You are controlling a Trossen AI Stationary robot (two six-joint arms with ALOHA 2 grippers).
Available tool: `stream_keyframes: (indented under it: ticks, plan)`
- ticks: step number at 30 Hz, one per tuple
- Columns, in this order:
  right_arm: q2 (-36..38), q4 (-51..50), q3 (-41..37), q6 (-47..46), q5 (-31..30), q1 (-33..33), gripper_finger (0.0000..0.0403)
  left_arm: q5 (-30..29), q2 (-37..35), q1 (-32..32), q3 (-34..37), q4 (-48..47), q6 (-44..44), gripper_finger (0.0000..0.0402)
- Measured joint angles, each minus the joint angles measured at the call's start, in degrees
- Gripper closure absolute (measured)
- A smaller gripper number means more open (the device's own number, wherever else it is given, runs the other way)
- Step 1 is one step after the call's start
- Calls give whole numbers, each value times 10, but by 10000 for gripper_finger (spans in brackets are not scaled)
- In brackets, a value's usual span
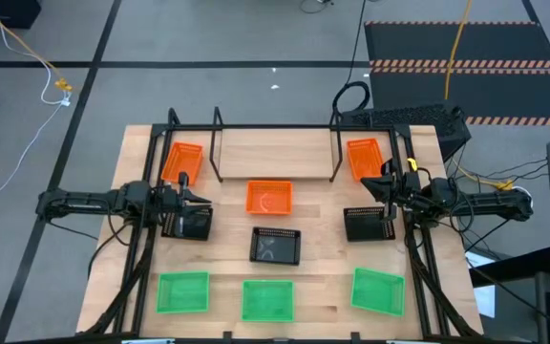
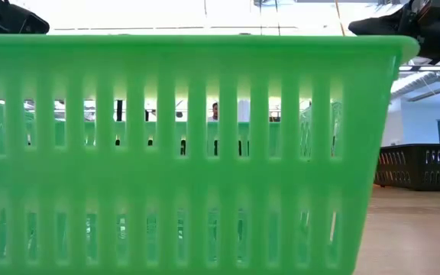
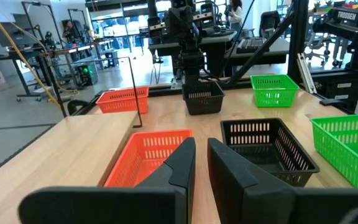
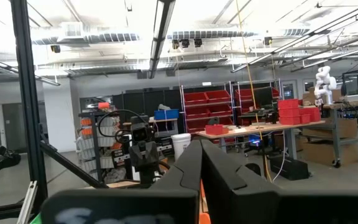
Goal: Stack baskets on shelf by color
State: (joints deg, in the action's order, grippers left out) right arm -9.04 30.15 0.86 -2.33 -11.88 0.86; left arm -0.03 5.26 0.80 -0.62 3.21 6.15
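Green basket (image 2: pixel 182 153), slotted walls, fills low view; left gripper (image 3: pixel 201 163) nearly closed.

**The room around my table**

My wooden table (image 1: pixel 256 143) stands on a grey floor (image 1: pixel 208 38) crossed by dark lines. A yellow cable (image 1: pixel 27 53) trails there beyond the table's far left corner, and a black mat (image 1: pixel 466 67) with striped edges lies off the far right corner. Past my right wrist I see ceiling strip lights (image 4: pixel 163 25), red storage bins (image 4: pixel 219 99) on shelving and a workbench (image 4: pixel 272 127). Past my left wrist stand desks (image 3: pixel 241 43) and office chairs (image 3: pixel 269 25).
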Motion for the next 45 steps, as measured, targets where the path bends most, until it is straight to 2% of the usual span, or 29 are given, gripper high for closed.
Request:
stream_keyframes:
  ticks: [3,8,10,17,21,26,29,32,34,35,39,42,45]
  plan:
    - [0,1,0,-2,0,0,403,0,0,0,0,19,-8,355]
    - [0,4,0,-17,0,0,403,0,0,1,0,53,-133,355]
    - [0,5,0,-15,0,0,403,0,0,1,0,67,-154,355]
    - [0,-1,0,-22,0,0,403,0,0,1,0,102,-168,355]
    - [0,-29,0,-111,1,0,403,0,0,1,0,115,-167,355]
    - [-3,-73,0,-121,0,0,403,-24,0,0,0,114,-101,355]
    - [-10,-67,0,-106,-6,-1,403,-81,0,0,0,96,-33,355]
    - [-21,-32,0,-90,-80,-1,402,-229,9,-6,0,115,-19,355]
    - [-28,-8,0,-90,-143,-1,396,-332,16,-20,0,133,-57,355]
    - [-32,0,2,-86,-161,-2,390,-363,21,-28,0,136,-75,355]
    - [-49,23,20,-41,-216,-5,347,-402,48,-61,-36,66,-155,354]
    - [-63,28,33,-32,-226,-10,305,-406,82,-83,-106,-61,-221,354]
    - [-82,12,34,-69,-225,-9,263,-406,128,-98,-196,-200,-269,354]
